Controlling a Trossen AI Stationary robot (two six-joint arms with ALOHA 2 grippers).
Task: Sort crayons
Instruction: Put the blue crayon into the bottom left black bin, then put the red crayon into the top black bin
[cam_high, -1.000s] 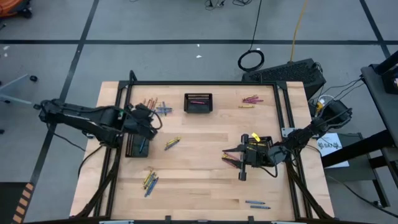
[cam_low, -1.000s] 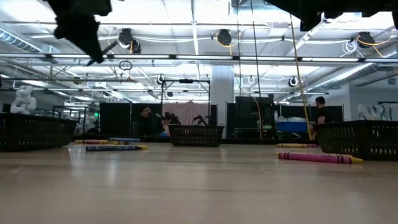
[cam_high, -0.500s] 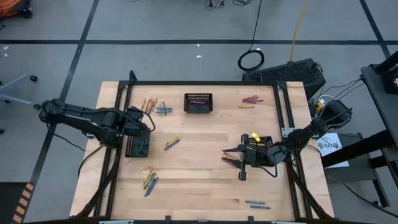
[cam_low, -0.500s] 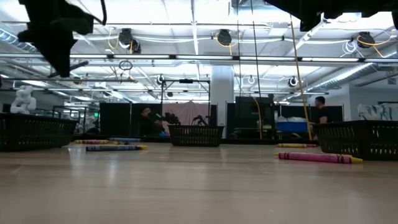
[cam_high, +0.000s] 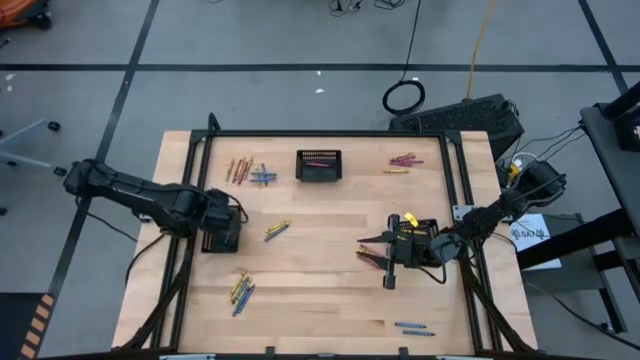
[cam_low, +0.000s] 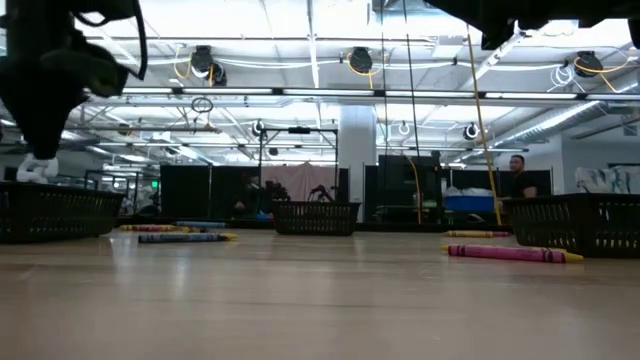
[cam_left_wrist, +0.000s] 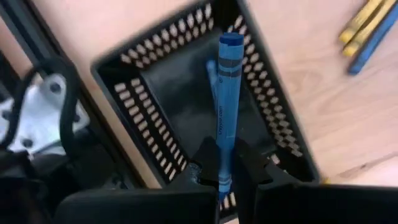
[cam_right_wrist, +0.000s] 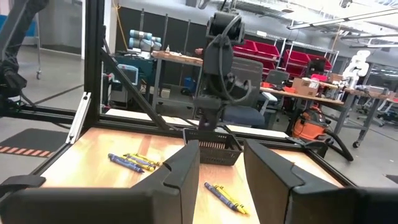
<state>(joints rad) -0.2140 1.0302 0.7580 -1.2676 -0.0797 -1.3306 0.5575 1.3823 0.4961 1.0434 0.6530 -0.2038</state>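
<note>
My left gripper is shut on a blue crayon and points down over the left black mesh basket; another blue crayon lies inside that basket. My right gripper stands level and open at the table's right, nothing between its fingers, with pink crayons lying flat on the table below it. More loose crayons lie in groups at the far left, centre left, near left, far right and near right. My left gripper pinches the blue crayon between its two fingers near the crayon's pointed tip. The fingers come from above and point down, and the crayon lies across them. It sticks out sideways at their tips, above the basket's opening. It does not touch the floor.
A second black basket stands at the far middle, a third under the right arm. A black frame runs round the wooden table. Bare wood lies in the middle.
My left gripper has gone toward the table's near edge and down, from beside the far-left crayons to over the left basket. It has rolled and tipped to point down, still shut on the blue crayon.
</note>
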